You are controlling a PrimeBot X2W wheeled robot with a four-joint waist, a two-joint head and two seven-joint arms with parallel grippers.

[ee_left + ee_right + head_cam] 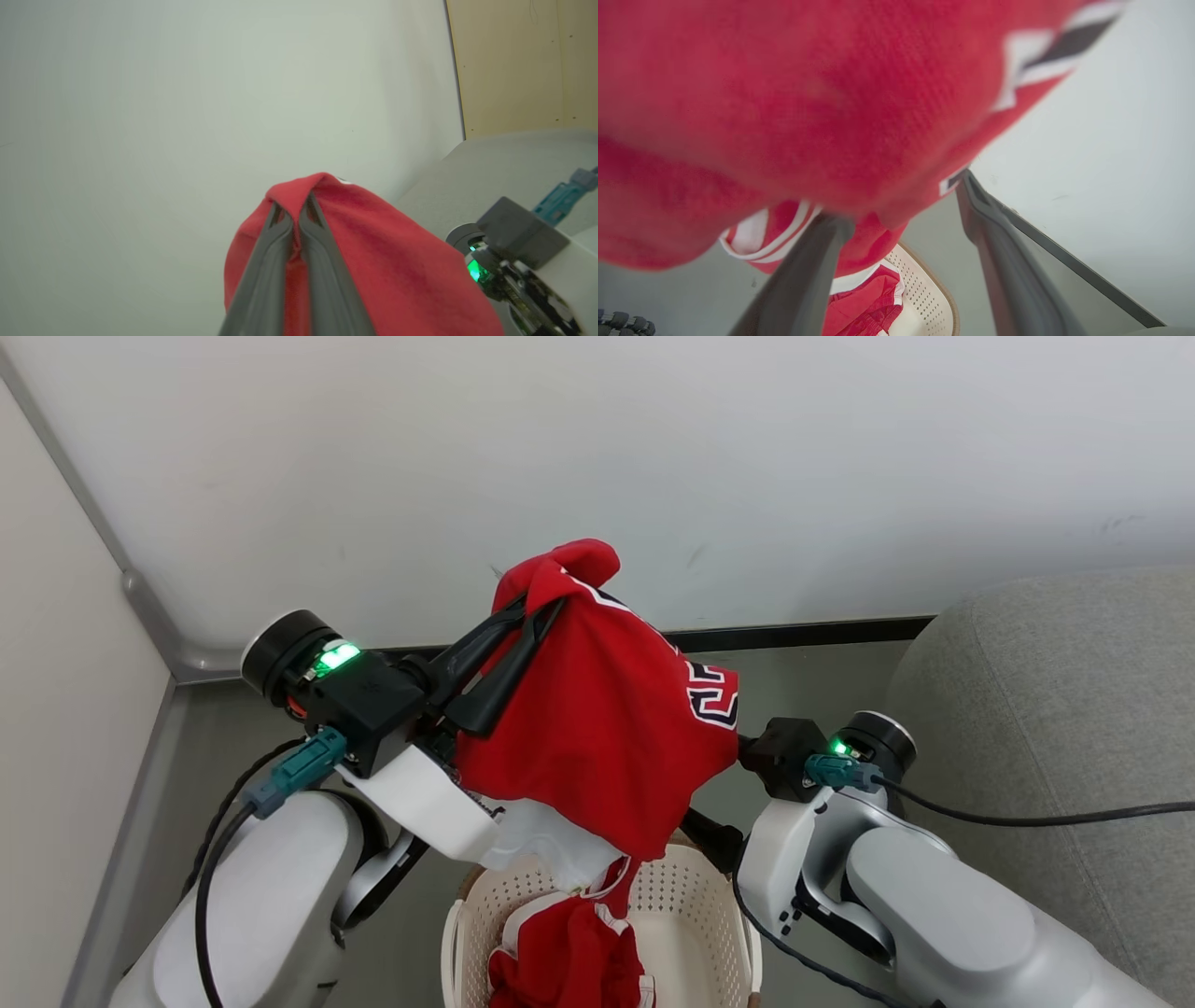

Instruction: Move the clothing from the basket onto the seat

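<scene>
Behind everything stands a plain white wall [653,448], meeting a grey floor [822,691] along a dark baseboard [803,633]. Along the right side of the head view sits the seat [1064,709], a large grey woven sofa cushion with a rounded edge. A pale left arm [252,896] and right arm [934,915] reach forward from the lower corners. Between them hangs the jersey [597,747], red with white trim and part of a black-and-white numeral showing. It is held up above the basket, well apart from the seat, and its lower end trails toward the basket's mouth. The basket [700,896], cream perforated plastic with a brown rim, stands on the floor at the bottom centre. Inside it lie the shorts [569,961], red with white stripes, bunched up. The left gripper [537,605] is clenched on a fold at the top of the jersey, red cloth pinched between its two dark fingers. The right gripper [901,200] sits under the hanging jersey with its fingers spread wide, grasping nothing; cloth drapes just over one fingertip.
</scene>
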